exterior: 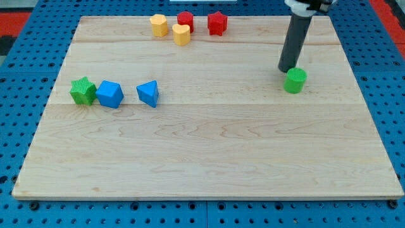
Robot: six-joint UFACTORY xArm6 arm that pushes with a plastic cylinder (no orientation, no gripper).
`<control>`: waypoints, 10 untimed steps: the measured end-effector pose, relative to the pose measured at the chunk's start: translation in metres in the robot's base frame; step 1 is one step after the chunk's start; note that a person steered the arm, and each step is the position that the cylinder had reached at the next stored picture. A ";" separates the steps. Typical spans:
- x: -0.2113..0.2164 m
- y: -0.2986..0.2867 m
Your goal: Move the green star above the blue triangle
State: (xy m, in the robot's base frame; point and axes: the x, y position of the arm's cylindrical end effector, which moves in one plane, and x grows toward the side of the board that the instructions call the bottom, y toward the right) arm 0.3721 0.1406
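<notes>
green star [83,91], blue triangle [148,94], pale wooden board [209,152], dark rod [295,41]

Bright, even overhead light, soft short shadows, sharp focus throughout.

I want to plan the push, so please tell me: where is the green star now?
The green star lies near the board's left edge in the camera view, touching the blue cube on its right; the blue triangle lies further right, and my tip is far right.
</notes>
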 end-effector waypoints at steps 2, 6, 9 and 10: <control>0.124 -0.199; 0.065 -0.423; 0.045 -0.260; 0.045 -0.206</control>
State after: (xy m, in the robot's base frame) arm 0.4174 -0.0659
